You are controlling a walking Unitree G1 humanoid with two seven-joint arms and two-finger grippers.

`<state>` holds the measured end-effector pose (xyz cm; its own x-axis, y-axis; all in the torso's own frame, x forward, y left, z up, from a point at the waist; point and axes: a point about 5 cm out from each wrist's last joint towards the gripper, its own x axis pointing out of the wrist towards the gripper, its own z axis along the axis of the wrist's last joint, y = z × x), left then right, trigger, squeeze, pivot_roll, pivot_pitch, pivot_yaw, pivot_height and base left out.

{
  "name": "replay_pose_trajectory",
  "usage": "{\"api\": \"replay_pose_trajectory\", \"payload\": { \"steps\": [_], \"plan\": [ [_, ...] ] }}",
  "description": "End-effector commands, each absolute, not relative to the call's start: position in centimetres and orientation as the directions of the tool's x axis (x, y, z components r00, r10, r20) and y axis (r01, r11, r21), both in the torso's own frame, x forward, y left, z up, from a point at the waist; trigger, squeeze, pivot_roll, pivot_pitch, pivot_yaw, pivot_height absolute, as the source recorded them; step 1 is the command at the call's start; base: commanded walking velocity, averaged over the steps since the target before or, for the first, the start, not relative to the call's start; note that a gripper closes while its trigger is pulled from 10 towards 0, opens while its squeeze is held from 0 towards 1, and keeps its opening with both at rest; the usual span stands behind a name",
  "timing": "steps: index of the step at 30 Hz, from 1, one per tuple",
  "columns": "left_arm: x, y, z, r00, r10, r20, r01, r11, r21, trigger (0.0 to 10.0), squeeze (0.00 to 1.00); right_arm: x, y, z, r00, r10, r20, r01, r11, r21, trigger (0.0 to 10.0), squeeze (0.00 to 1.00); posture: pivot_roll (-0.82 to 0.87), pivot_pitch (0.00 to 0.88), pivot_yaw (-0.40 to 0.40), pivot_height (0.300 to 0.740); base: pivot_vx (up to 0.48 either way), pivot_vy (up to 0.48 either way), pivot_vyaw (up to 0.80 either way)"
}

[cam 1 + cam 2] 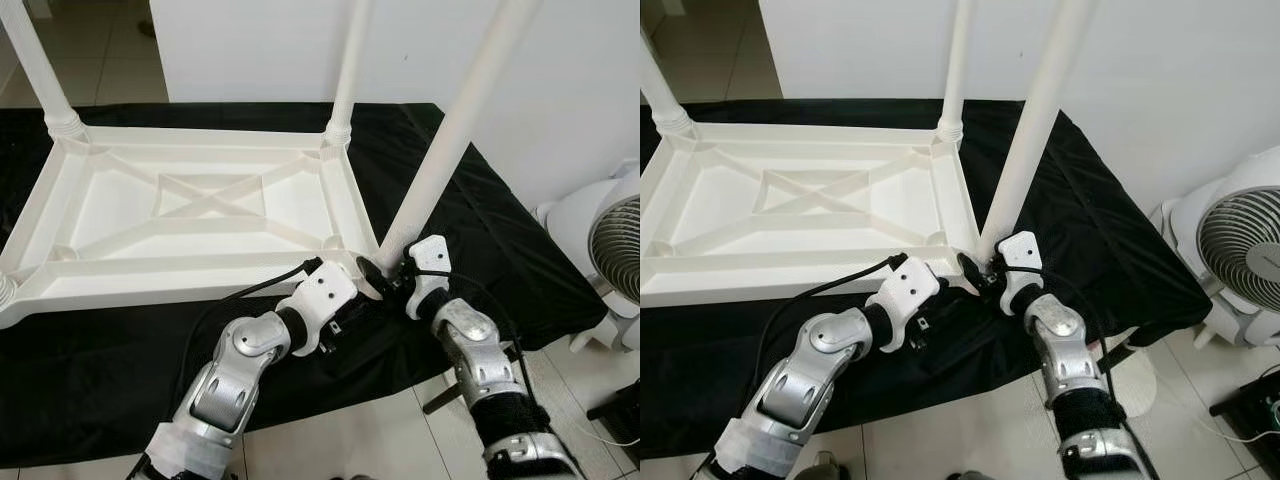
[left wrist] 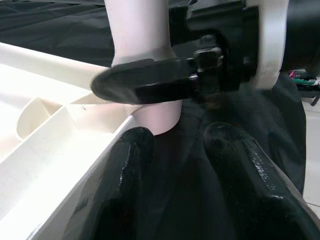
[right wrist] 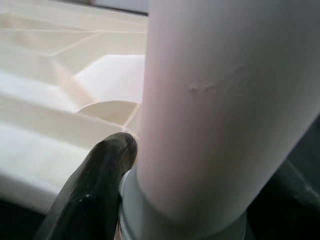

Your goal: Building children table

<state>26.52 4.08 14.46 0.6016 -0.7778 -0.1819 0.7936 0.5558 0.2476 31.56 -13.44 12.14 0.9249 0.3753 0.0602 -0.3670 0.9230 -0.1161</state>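
Gripping the tilted white plastic table leg (image 1: 455,140) near its base, the right gripper (image 1: 392,272) clamps beside the upturned white tabletop (image 1: 190,205); left gripper (image 1: 352,278) hovers open. No legible writing.

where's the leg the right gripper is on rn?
The table leg leans at the near right corner of the upturned tabletop, its base held by the right gripper.

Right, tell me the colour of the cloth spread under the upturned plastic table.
Black cloth, plain with no pattern; clearest in the left eye view.
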Motion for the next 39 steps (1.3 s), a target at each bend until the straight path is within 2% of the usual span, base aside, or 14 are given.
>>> {"api": "replay_pose_trajectory", "payload": {
  "steps": [1,2,3,5,13,14,15,23,24,26,28,31,35,39],
  "plan": [
    [26.7,4.0,14.1,0.636,-0.750,-0.183,0.768,0.591,0.247,10.0,0.00,31.5,-14.1,12.5,0.971,0.229,0.070,-0.222,0.971,-0.093,10.0,0.00,0.05,0.039,-0.087,0.740,0.000,0.000,0.00],
    [26.6,3.9,14.1,0.634,-0.751,-0.183,0.769,0.590,0.247,10.0,0.00,31.4,-14.0,12.4,0.990,0.125,0.067,-0.121,0.991,-0.054,10.0,0.00,0.05,0.037,-0.089,0.740,0.000,0.000,0.00],
    [26.6,3.9,14.1,0.634,-0.751,-0.183,0.769,0.590,0.247,10.0,0.00,31.4,-14.0,12.4,0.990,0.125,0.067,-0.121,0.991,-0.054,10.0,0.00,0.05,0.037,-0.089,0.740,0.000,0.000,0.00],
    [26.6,3.8,14.1,0.633,-0.753,-0.182,0.770,0.588,0.246,10.0,0.00,31.1,-13.9,12.0,0.999,-0.031,0.035,0.031,0.999,-0.005,10.0,0.00,0.06,0.031,-0.092,0.740,0.000,0.000,0.00],
    [26.6,3.7,14.1,0.632,-0.754,-0.180,0.771,0.588,0.243,10.0,0.00,31.0,-12.7,12.3,0.999,0.011,0.047,-0.011,1.000,-0.009,10.0,0.00,0.06,0.028,-0.092,0.740,0.000,0.000,0.00],
    [26.5,3.6,14.1,0.631,-0.755,-0.180,0.772,0.588,0.242,10.0,0.00,31.0,-12.6,12.5,0.998,0.027,0.054,-0.026,1.000,-0.007,10.0,0.30,0.06,0.026,-0.094,0.740,0.000,0.000,0.00],
    [26.5,3.6,14.0,0.632,-0.754,-0.181,0.771,0.588,0.242,10.0,0.00,30.9,-12.6,12.8,0.996,0.051,0.076,-0.052,0.999,0.013,10.0,1.00,0.07,0.024,-0.098,0.740,0.000,0.000,0.00],
    [26.5,3.7,14.0,0.637,-0.749,-0.180,0.767,0.595,0.240,10.0,0.00,31.1,-13.9,14.2,0.975,0.147,0.170,-0.143,0.989,-0.031,10.0,1.00,0.07,0.020,-0.097,0.740,0.000,0.000,0.00],
    [26.5,3.7,14.0,0.637,-0.749,-0.180,0.767,0.594,0.241,10.0,0.00,31.3,-14.5,14.4,0.966,0.192,0.170,-0.185,0.981,-0.058,10.0,0.00,0.07,0.020,-0.096,0.740,0.000,0.000,0.00],
    [26.6,3.7,14.1,0.638,-0.749,-0.180,0.767,0.595,0.242,10.0,0.00,31.6,-15.6,14.7,0.949,0.276,0.155,-0.259,0.958,-0.120,10.0,0.00,0.07,0.021,-0.096,0.740,0.000,0.000,0.00],
    [26.6,3.7,14.1,0.638,-0.749,-0.180,0.767,0.595,0.242,10.0,0.00,31.6,-15.6,14.7,0.949,0.276,0.155,-0.259,0.958,-0.120,10.0,0.00,0.07,0.021,-0.096,0.740,0.000,0.000,0.00],
    [26.6,3.8,14.1,0.639,-0.748,-0.179,0.766,0.596,0.243,10.0,0.00,31.9,-16.2,14.8,0.919,0.375,0.123,-0.354,0.921,-0.160,10.0,0.00,0.07,0.023,-0.090,0.740,0.000,0.000,0.00],
    [26.7,3.9,14.1,0.641,-0.746,-0.180,0.764,0.597,0.243,10.0,0.00,32.3,-16.3,14.8,0.843,0.532,0.075,-0.514,0.840,-0.177,10.0,0.00,0.07,0.028,-0.088,0.740,0.000,0.000,0.00],
    [26.7,3.9,14.2,0.641,-0.746,-0.180,0.764,0.597,0.243,10.0,0.00,33.1,-15.9,14.7,0.787,0.616,0.040,-0.594,0.774,-0.219,10.0,0.00,0.07,0.031,-0.078,0.740,0.000,0.000,0.00]
  ]
}}
